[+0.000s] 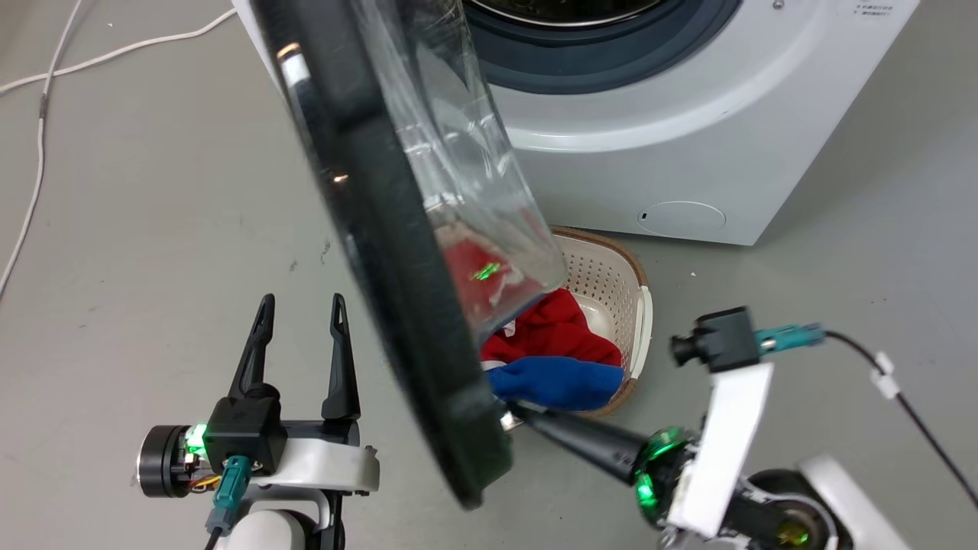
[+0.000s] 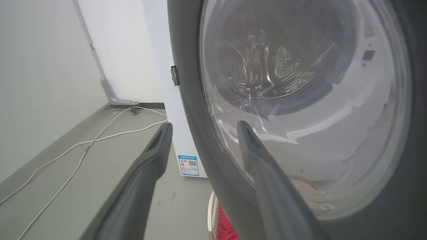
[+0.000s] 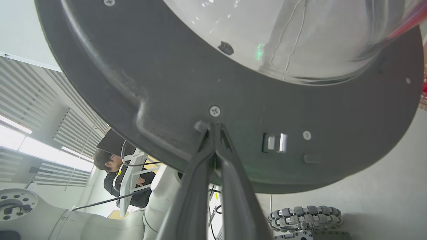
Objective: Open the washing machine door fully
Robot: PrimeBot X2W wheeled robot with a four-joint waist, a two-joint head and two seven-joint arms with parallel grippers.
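— Door (image 1: pixel 382 252), position?
— Stands open, well out from the machine (image 1: pixel 688 153). Head view has it near edge-on: a dark slab from top centre-left down to lower centre of frame. Glass bowl (image 1: pixel 458 153) bulges from its right side, toward the machine.
— Right claw (image 1: pixel 513 418)?
— Lower right of head view, reaching left to the door's low edge. Fingers pressed together, and I can make out nothing between them. In the right wrist view the right claw (image 3: pixel 214 130) meets the door (image 3: pixel 166 83) on its grey inner face near the rim, just below a screw (image 3: pixel 215 111) and left of the latch (image 3: pixel 275 142).
— Left claw (image 1: pixel 302 305)?
— Lower left of head view, fingers spread wide, empty, pointing up frame. It sits just beside the door's outer face with a gap between. The left wrist view puts the door rim (image 2: pixel 190 83) and the glass bowl (image 2: pixel 300 100) right of centre, with the drum (image 2: pixel 267 73) visible through the glass.
— Surroundings?
— Basket (image 1: pixel 611 275) on the floor (image 1: pixel 153 267) at the machine's foot, partly behind the door. Red cloth (image 1: pixel 558 321) and blue cloth (image 1: pixel 558 382) lie in it. White cables (image 1: pixel 38 153) at upper left. Person (image 3: pixel 110 166) at lower left of the right wrist view.
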